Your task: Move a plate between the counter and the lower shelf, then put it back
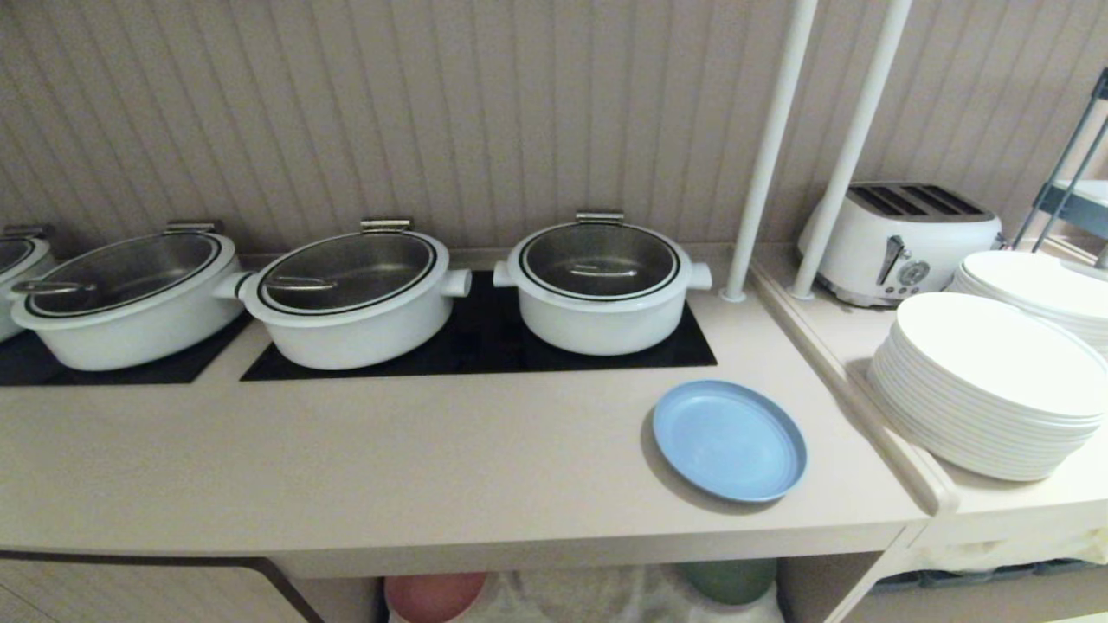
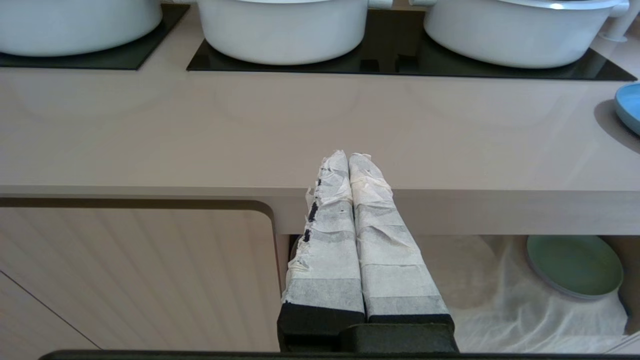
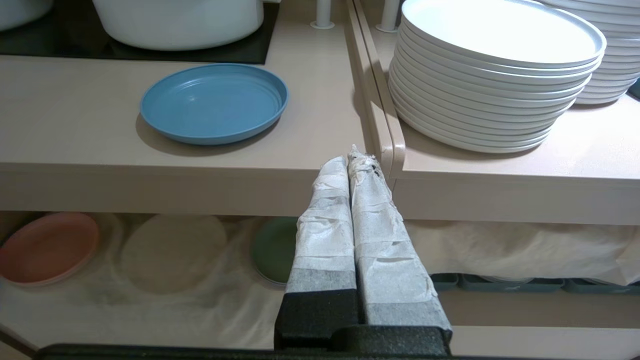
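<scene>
Head view shows me the blue plate (image 1: 729,440) lying flat on the counter (image 1: 433,450), in front of the right pot (image 1: 600,282). My left gripper (image 2: 348,157) and right gripper (image 3: 351,161) are both squeezed closed, holding nothing.

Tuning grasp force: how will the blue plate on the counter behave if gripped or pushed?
The plate looks like thin, matte plastic, so probably light and stiff. It lies flat on the glossy counter, so a push would likely slide it rather than tip it. Its low raised rim gives a pinch point, but probably a shallow one.
</scene>
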Robot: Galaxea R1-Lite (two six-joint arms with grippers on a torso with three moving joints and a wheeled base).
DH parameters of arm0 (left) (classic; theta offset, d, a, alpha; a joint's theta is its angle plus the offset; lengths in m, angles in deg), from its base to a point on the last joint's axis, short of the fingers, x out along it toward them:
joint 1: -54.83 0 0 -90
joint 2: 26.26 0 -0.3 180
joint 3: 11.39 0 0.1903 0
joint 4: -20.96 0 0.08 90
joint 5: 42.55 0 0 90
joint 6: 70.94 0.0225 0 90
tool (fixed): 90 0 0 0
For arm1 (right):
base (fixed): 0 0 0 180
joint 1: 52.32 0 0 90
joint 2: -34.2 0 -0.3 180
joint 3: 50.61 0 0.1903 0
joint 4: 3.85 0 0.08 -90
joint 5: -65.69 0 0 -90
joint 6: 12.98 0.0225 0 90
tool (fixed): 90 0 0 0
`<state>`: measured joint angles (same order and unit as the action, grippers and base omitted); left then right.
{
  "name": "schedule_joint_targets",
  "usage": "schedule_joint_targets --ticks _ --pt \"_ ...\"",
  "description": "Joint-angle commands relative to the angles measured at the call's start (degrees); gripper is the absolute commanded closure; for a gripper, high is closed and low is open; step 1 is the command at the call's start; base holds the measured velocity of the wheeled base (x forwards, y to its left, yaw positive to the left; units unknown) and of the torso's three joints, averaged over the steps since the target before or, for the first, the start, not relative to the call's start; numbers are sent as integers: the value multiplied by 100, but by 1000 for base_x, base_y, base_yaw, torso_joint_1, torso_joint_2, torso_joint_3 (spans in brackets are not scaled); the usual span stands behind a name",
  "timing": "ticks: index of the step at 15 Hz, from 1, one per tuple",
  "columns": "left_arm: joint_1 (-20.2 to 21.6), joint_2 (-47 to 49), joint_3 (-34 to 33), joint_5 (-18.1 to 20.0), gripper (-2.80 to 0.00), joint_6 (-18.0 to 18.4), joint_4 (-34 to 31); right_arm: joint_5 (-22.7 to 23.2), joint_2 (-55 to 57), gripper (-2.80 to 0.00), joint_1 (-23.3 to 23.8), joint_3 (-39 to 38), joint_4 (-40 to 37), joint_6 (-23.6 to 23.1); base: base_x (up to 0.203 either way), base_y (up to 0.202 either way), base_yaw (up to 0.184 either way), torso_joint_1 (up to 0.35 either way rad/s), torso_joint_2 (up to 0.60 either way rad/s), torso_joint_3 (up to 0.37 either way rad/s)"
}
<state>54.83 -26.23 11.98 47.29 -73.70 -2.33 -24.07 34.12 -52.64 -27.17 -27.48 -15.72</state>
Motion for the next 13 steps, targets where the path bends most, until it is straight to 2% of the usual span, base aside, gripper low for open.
schedule_joint_targets --ticks 1,6,13 --pt "0 -2 0 -2 0 -6 1 2 7 0 -10 1 0 103 0 0 0 0 0 0" --pt "0 -2 0 -2 0 -6 1 -7 7 0 -2 1 0 -33 0 0 0 0 0 0" --pt "0 -2 0 -2 0 -6 1 -103 7 0 -2 1 9 124 0 0 0 0 0 0"
